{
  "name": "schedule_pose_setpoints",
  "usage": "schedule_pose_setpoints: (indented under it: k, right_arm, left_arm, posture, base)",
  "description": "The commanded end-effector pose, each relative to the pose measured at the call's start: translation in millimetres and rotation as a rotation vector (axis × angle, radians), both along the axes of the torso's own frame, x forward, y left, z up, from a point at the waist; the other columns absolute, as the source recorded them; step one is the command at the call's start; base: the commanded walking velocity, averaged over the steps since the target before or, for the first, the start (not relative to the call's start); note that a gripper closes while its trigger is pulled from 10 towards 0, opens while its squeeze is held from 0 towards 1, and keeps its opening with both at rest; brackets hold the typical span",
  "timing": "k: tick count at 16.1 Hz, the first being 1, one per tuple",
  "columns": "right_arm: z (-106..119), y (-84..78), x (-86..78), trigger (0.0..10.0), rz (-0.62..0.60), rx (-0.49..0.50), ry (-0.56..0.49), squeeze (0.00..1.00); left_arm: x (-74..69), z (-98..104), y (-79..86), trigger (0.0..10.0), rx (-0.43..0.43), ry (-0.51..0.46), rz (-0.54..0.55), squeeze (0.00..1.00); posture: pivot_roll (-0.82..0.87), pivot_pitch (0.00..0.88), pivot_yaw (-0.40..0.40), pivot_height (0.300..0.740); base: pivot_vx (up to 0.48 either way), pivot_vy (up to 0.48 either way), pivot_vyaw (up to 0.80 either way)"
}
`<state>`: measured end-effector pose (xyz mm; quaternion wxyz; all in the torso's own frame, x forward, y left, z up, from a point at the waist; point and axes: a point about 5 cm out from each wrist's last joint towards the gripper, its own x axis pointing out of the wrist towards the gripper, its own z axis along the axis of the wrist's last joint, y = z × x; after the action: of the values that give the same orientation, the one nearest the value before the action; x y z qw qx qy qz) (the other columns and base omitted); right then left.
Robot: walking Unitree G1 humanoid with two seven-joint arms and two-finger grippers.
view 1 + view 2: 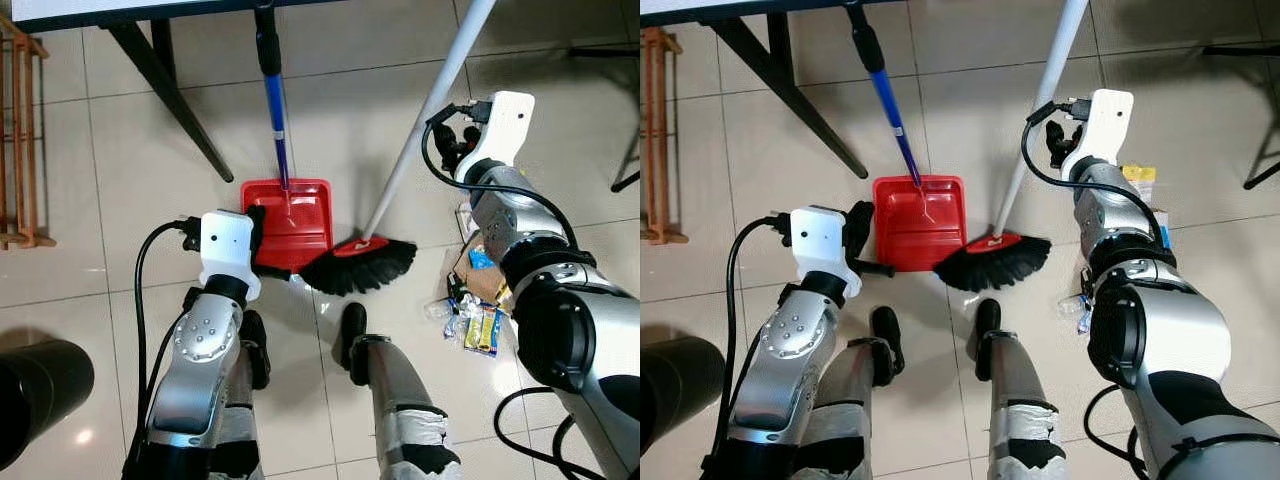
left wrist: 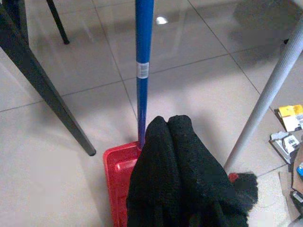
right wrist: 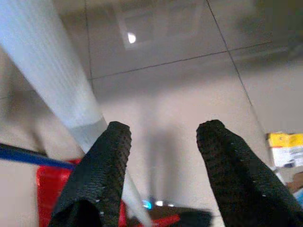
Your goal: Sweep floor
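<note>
broom (image 1: 358,262): black bristles on the tiled floor (image 1: 130,150), touching the red dustpan (image 1: 290,222); grey handle leaning up. right tool (image 3: 163,142): arm raised, fingers spread wide, handle beside one finger. left tool (image 2: 182,156): fingers pressed together, empty, over the dustpan's edge. litter (image 1: 478,318): wrappers, writing unreadable.

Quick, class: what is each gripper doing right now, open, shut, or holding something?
Left gripper: shut, holding nothing, above the red dustpan.
Right gripper: open, beside the broom handle.
</note>
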<state>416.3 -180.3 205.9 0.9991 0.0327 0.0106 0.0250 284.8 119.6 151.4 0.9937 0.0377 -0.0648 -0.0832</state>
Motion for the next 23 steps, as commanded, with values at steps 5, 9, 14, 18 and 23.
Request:
schedule_pose_setpoints:
  k: [5, 9, 14, 18, 23]
  right_arm:
    - [-30, -8.5, -8.1, 10.0, -0.009, -0.108, 0.127, 1.0]
    - [-24, -5.8, -5.7, 10.0, -0.008, -0.093, 0.108, 1.0]
    - [-24, 1.2, -4.7, 10.0, -0.005, -0.083, 0.109, 0.0]
    - [-23, 3.1, -4.3, 10.0, -0.013, -0.032, 0.108, 0.0]
    - [-14, -1.9, -1.9, 10.0, -0.094, 0.132, 0.08, 1.0]
  left_arm:
    - [-3.5, -15, -5.2, 10.0, -0.004, 0.065, -0.023, 0.0]
    - [7.4, -13, -8.0, 10.0, -0.002, 0.052, -0.038, 0.0]
    - [19.3, -6, -11.7, 10.0, -0.008, 0.024, -0.06, 0.0]
    - [21.6, -3, -12.1, 10.0, -0.013, 0.012, -0.064, 0.0]
    - [19.7, -6, -14.3, 10.0, -0.026, 0.014, -0.06, 0.0]
  posture:
    - [0.15, 0.704, -0.039, 0.74]
    - [0.15, 0.643, -0.024, 0.74]
    - [0.16, 0.582, -0.002, 0.74]
    - [0.16, 0.568, 0.001, 0.74]
    - [0.16, 0.575, -0.002, 0.74]
  base:
    - [0.0, 0.0, 0.0]
    - [0.0, 0.0, 0.0]
    - [0.0, 0.0, 0.0]
    - [0.0, 0.0, 0.0]
    - [0.0, 0.0, 0.0]
